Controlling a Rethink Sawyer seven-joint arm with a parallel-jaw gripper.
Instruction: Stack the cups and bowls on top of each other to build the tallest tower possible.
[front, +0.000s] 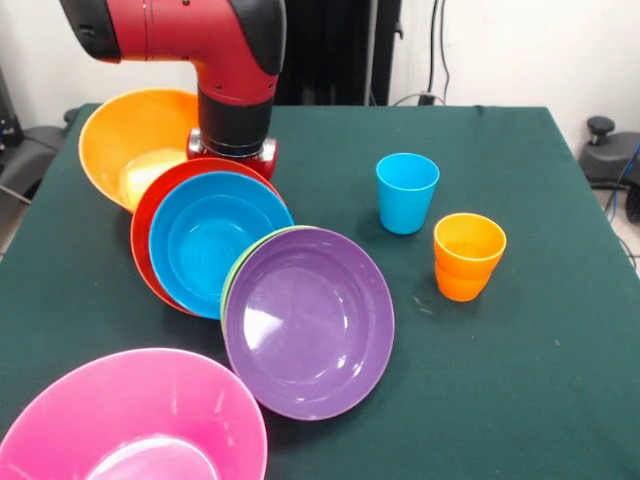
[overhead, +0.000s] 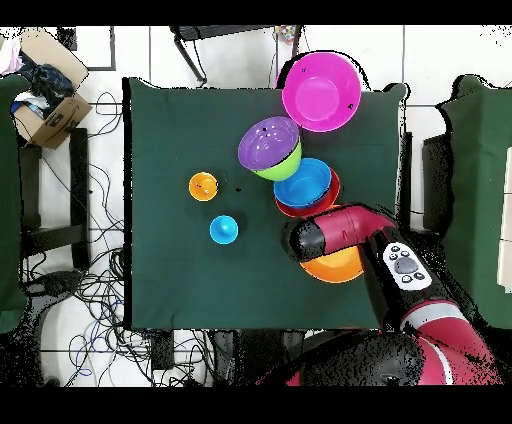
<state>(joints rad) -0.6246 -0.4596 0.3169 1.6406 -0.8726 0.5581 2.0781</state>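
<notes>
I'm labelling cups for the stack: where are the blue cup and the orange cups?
blue cup (front: 407, 193), front view, on its outer wall.
orange cups (front: 467, 262), front view, on the nested pair's outer wall.

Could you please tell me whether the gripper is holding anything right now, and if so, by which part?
It cannot be told: the arm's wrist hides the gripper behind the red bowl, beside the orange bowl.

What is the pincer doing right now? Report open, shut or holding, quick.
Pincer: cannot be told. The red and black arm's wrist hides it, low behind the glossy red-orange plastic bowl beside the big orange plastic bowl.
</notes>
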